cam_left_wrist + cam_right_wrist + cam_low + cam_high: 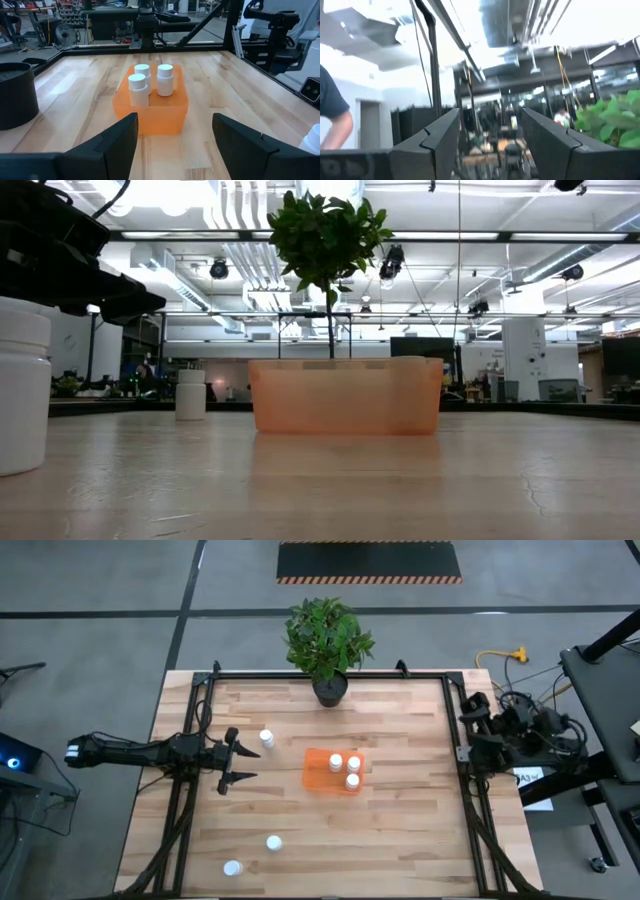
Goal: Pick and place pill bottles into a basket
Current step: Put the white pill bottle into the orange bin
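The orange basket [320,772] stands at the table's middle and holds three white pill bottles [352,764] upright; it also shows in the left wrist view [150,110] and the low view [345,395]. Three more bottles stand on the table: one left of the basket toward the far side [266,738] and two near the front edge [273,842] [232,867]. My left gripper [240,760] is open and empty, left of the basket and pointing at it [175,145]. My right gripper [490,145] is open and empty, folded back at the table's right edge [478,725].
A black plant pot [330,688] with a green plant stands at the far edge's middle. The dark frame rails [200,740] run along the table's left and right sides. A person's arm [332,117] shows in the room beyond the table.
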Motion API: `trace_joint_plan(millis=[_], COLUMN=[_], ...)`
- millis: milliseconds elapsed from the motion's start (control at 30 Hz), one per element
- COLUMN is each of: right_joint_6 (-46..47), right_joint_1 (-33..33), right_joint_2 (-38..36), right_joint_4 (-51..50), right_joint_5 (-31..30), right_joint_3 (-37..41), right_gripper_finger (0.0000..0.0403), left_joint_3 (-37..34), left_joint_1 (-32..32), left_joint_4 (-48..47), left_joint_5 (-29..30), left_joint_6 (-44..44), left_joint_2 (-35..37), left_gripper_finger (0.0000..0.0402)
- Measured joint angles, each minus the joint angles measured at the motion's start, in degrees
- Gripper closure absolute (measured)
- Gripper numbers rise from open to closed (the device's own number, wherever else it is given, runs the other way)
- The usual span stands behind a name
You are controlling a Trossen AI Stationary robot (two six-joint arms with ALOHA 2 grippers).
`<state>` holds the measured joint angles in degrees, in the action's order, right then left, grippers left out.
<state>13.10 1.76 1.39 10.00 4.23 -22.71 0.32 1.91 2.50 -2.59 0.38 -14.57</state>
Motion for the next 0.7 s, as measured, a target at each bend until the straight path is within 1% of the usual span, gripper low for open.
trace_joint_plan(millis=[100, 267, 400, 700], right_joint_6=[0.20, 0.73, 1.51, -0.01], right_joint_1=[0.00, -0.02, -0.02, -0.02], right_joint_2=[-1.40, 0.36, 0.87, 0.87], right_joint_4=[3.30, 5.65, 5.65, 5.81], right_joint_5=[-0.76, -1.57, -1.44, -1.42], right_joint_3=[3.31, 7.67, 11.88, 20.61], right_gripper_finger=[0.0199, 0.0199, 0.0199, 0.0199], left_joint_3=[0.00, 0.00, 0.00, 0.00], left_joint_1=[0.00, 0.00, 0.00, 0.00], left_joint_4=[0.02, -0.03, -0.04, 0.00], left_joint_5=[-0.02, 0.00, 0.00, -0.01], left_joint_6=[0.02, 0.02, 0.01, 0.02], left_joint_2=[0.00, 0.08, 0.09, 0.04], left_gripper_finger=[0.0163, 0.0163, 0.0163, 0.0163])
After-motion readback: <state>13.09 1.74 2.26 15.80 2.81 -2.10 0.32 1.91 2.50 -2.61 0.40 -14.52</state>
